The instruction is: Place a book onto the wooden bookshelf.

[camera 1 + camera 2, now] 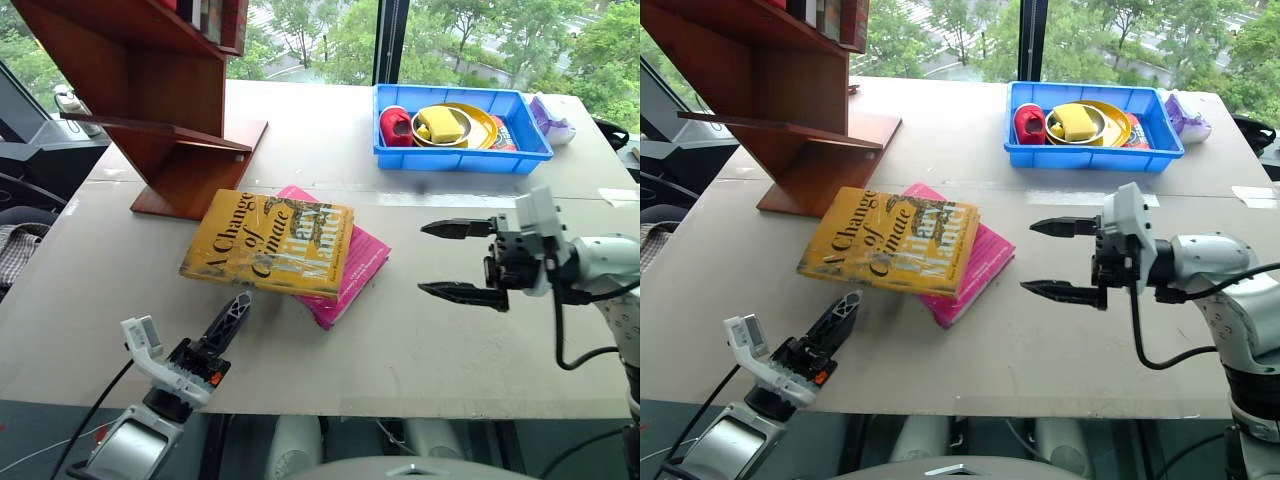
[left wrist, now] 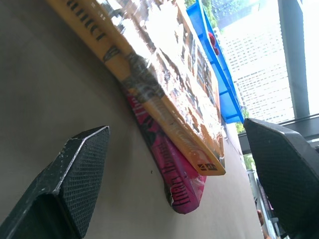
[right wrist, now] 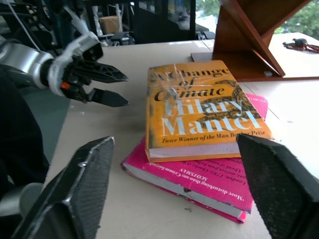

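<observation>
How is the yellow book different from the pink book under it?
The yellow book lies on top; the pink book lies underneath, flat on the table, mostly covered. The yellow book looks like a hardcover; the pink book looks like one too. The yellow book has a shiny plastic wrap with black script; the pink book's cover has white print. Both lie flat, askew to each other, near the bookshelf.
</observation>
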Controlling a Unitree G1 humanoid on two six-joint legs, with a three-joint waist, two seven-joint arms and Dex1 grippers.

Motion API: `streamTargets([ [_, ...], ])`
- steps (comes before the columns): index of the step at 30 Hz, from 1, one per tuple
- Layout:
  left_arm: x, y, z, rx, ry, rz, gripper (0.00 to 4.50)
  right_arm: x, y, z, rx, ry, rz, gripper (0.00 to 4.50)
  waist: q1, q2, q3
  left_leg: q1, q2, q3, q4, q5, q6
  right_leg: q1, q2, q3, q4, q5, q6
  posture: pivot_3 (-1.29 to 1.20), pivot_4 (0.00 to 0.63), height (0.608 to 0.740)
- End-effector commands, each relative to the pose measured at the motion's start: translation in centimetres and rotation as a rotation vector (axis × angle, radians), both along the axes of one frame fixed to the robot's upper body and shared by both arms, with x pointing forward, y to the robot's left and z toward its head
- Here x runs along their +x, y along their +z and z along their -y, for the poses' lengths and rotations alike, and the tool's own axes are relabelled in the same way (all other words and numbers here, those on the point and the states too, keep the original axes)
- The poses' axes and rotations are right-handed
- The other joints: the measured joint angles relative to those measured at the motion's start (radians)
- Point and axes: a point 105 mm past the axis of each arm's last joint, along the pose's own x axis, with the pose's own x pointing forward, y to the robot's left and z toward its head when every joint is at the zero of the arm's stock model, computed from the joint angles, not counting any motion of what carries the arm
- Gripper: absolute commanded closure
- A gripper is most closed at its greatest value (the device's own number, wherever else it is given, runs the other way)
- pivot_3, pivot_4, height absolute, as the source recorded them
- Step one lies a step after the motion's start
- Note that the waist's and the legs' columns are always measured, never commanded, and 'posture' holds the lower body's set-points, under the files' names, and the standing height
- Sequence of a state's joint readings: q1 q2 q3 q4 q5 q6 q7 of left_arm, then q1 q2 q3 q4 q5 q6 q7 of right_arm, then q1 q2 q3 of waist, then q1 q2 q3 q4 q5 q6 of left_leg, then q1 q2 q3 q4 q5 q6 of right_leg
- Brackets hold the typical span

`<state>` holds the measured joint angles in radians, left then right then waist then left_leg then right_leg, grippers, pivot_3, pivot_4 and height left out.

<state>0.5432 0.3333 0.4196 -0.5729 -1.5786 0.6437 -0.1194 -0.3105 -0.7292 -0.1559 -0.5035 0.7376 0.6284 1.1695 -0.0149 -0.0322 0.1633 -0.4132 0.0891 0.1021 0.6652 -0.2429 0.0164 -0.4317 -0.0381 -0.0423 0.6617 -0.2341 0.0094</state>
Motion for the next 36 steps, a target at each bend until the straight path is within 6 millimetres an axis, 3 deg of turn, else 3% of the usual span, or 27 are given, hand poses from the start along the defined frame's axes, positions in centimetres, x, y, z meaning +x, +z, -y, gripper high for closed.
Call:
streamTargets([
  [1, 0.6, -0.3, -0.1, -0.134, 0.032, -0.041, 0.06, -1.5, 1.9, 0.2, 0.005, 0.075, 0.085, 0.07, 0.002, 0.000, 0.000, 0.000, 0.000, 0.000, 0.000, 0.000, 0.000, 0.000, 0.000, 0.000, 0.000, 0.000, 0.000, 0.00, 0.150, 0.740],
  [10, 4.3, -0.1, -0.5, -0.304, 0.069, -0.066, 0.06, -2.1, 4.6, -1.1, 0.025, 0.128, 0.164, 0.07, 0.010, 0.000, 0.000, 0.000, -0.001, -0.001, 0.001, 0.000, 0.000, 0.001, 0.000, 0.000, 0.000, 0.000, 0.000, 0.00, 0.150, 0.740],
  [18, 7.8, -1.3, 1.8, -0.400, 0.058, -0.077, 0.06, -2.3, 5.9, -3.2, 0.029, 0.142, 0.260, 0.07, 0.030, 0.005, -0.003, 0.000, -0.002, -0.001, 0.002, 0.000, 0.000, 0.002, 0.000, 0.000, 0.000, 0.001, -0.001, 0.00, 0.150, 0.740],
  [23, 8.6, 0.6, 3.0, -0.434, 0.025, -0.040, 2.17, -1.8, 5.8, -3.6, 0.030, 0.124, 0.271, 0.00, 0.034, 0.006, -0.004, -0.001, -0.004, -0.002, 0.003, 0.000, 0.000, 0.004, 0.000, 0.000, 0.000, 0.001, -0.001, 0.00, 0.150, 0.740],
  [27, 7.9, 2.5, 2.3, -0.411, 0.033, -0.001, 3.99, -1.4, 5.3, -3.8, 0.044, 0.110, 0.270, 0.00, 0.029, 0.006, -0.004, -0.001, -0.004, -0.004, 0.003, 0.000, 0.000, 0.004, 0.000, 0.001, 0.000, 0.001, 0.000, 0.00, 0.150, 0.740],
  [30, 7.0, 4.6, 2.0, -0.381, 0.014, 0.052, 4.18, -1.2, 5.2, -3.8, 0.059, 0.102, 0.268, 0.00, 0.026, 0.006, -0.004, -0.001, -0.003, -0.005, 0.003, 0.000, 0.000, 0.004, 0.000, 0.003, 0.000, 0.001, 0.000, 0.00, 0.150, 0.740],
  [36, 5.5, 13.2, 3.0, -0.114, -0.113, 0.327, 4.18, -0.4, 6.6, -3.6, 0.215, 0.073, 0.234, 0.00, 0.033, 0.003, -0.002, -0.001, -0.003, -0.005, 0.003, 0.000, 0.000, 0.004, 0.001, 0.002, 0.000, 0.001, -0.001, 0.00, 0.150, 0.740],
])
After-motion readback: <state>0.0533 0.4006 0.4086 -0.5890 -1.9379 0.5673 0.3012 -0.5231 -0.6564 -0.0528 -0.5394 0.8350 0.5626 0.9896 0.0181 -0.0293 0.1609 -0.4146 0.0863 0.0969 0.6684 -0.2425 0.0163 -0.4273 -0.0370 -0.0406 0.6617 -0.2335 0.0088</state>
